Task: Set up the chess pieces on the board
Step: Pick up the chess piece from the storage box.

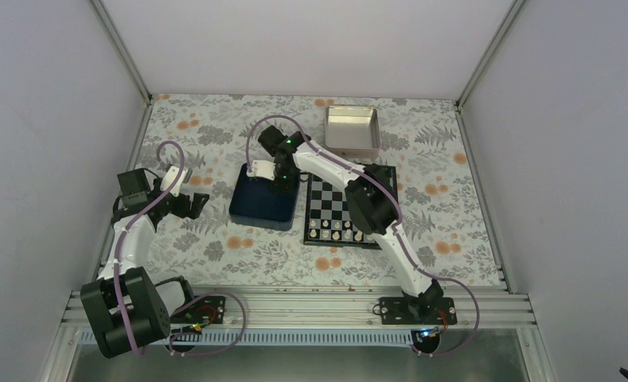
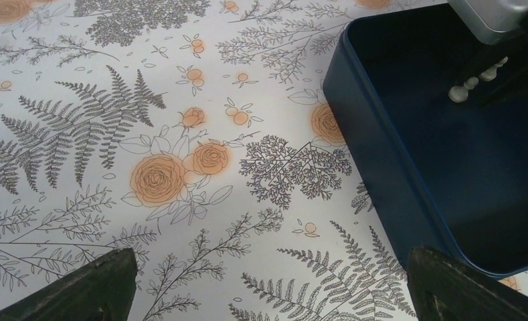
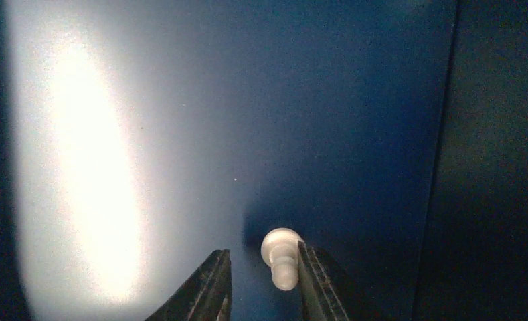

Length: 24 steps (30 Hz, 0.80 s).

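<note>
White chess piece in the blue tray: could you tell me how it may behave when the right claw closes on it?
The white chess piece looks rigid and light, being tiny beside the right claw. It appears to stand upright on the glossy blue tray; its rounded profile may well roll or slip from an off-centre pinch.

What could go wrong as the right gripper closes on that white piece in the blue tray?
The white piece sits off-centre in the right gripper, against one finger with a gap on the other side, so closing may roll it away. It seems to stand upright in the blue tray, but it might reach the board tilted and topple.
</note>
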{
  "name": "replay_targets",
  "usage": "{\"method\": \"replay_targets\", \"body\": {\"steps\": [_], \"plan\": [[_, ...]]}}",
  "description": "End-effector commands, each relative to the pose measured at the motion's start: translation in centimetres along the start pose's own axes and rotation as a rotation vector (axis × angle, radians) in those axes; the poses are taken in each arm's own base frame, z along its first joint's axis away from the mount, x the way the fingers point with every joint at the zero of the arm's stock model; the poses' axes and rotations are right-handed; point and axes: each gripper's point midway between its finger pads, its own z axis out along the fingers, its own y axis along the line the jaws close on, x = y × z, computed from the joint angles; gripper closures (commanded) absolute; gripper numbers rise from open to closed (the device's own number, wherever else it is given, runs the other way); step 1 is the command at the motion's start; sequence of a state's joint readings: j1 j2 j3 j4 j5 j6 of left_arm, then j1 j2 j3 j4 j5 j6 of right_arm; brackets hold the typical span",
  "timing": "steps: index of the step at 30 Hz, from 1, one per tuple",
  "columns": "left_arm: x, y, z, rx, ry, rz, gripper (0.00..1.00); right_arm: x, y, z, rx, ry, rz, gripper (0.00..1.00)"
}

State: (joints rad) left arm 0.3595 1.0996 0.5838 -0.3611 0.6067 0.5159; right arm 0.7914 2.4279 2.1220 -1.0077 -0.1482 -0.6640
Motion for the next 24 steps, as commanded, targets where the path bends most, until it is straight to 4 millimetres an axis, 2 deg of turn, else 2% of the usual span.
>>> {"method": "replay_targets", "body": {"steps": [1, 6, 13, 16, 19, 22, 24], "plan": [[-0.3, -0.4, -0.2, 0.027, -0.021, 0.020, 0.00, -0.6, 1.0, 0.7, -0.039, -0.007, -0.012, 0.75], [-0.4, -0.4, -0.3, 0.029, -0.026, 0.021, 0.00, -0.5, 1.5, 0.2, -0.052, -0.008, -0.016, 0.86], [-0.4, -0.3, -0.3, 0.022, -0.025, 0.019, 0.00, -1.6, 1.9, -2.9, -0.044, -0.066, -0.019, 0.91], [-0.4, -0.2, -0.4, 0.019, -0.026, 0.016, 0.00, -1.9, 1.9, -6.0, -0.006, -0.101, -0.025, 0.92], [-0.4, -0.1, -0.3, 0.017, -0.025, 0.014, 0.00, -1.6, 2.0, -10.0, 0.028, -0.151, -0.016, 0.92], [-0.3, 0.0, -0.3, 0.013, -0.023, 0.011, 0.00, 0.6, 1.8, -13.6, 0.046, -0.170, 0.022, 0.92], [-0.3, 0.1, -0.3, 0.010, -0.021, 0.008, 0.00, 3.1, 1.7, -15.6, 0.066, -0.168, 0.057, 0.92]]}}
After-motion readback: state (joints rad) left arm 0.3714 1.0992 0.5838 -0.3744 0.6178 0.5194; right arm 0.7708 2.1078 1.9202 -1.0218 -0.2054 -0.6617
